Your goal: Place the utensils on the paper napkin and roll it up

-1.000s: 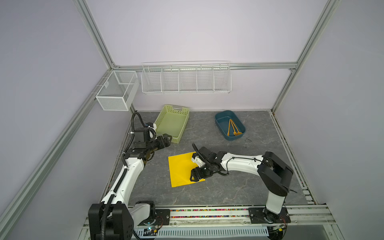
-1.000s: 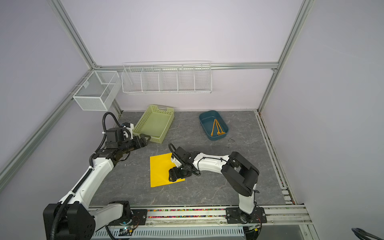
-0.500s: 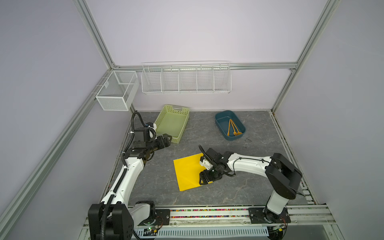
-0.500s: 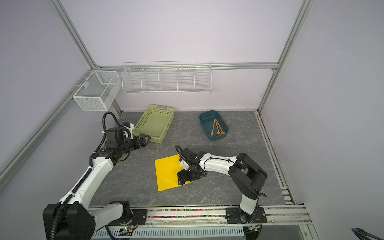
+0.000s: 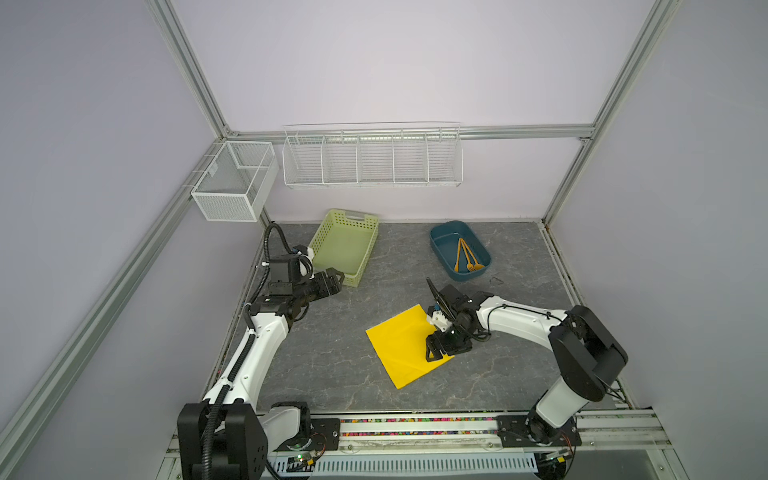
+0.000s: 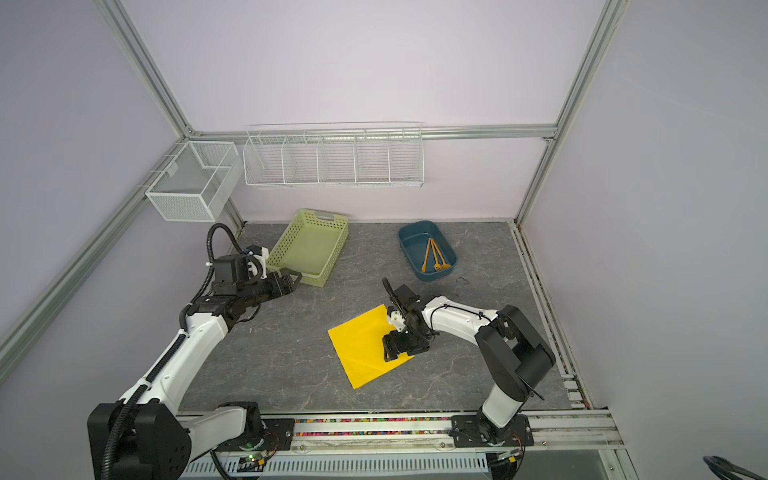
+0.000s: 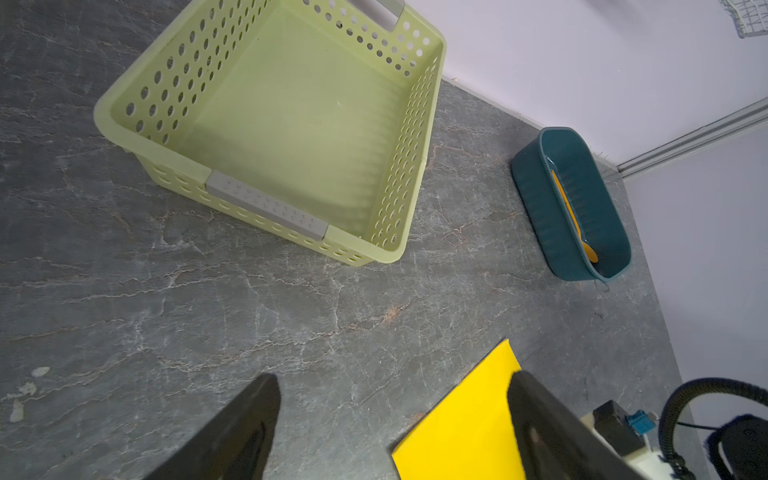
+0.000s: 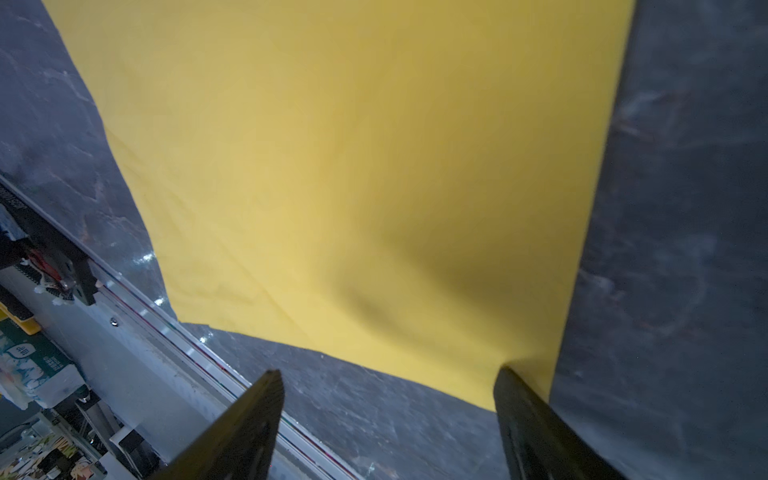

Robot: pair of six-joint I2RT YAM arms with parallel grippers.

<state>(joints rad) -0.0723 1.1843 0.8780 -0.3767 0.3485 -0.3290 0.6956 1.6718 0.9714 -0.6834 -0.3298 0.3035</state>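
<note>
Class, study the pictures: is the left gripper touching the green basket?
Apart. The left wrist view shows bare table between the left gripper and the green basket.

Grey marbled table (image 5: 332,353) carries a light-green perforated basket (image 5: 343,249) far left of centre and a dark teal tub (image 5: 446,245) far right, well apart, with a white wire rack (image 5: 372,160) on the far wall, white mesh box (image 5: 232,183) on the left frame and a rail (image 5: 415,428) along the near edge.

Grey marbled tabletop (image 5: 332,370), yellow paper napkin (image 5: 399,349) lying flat, green basket (image 5: 370,249), teal tub (image 5: 439,250) behind it
</note>
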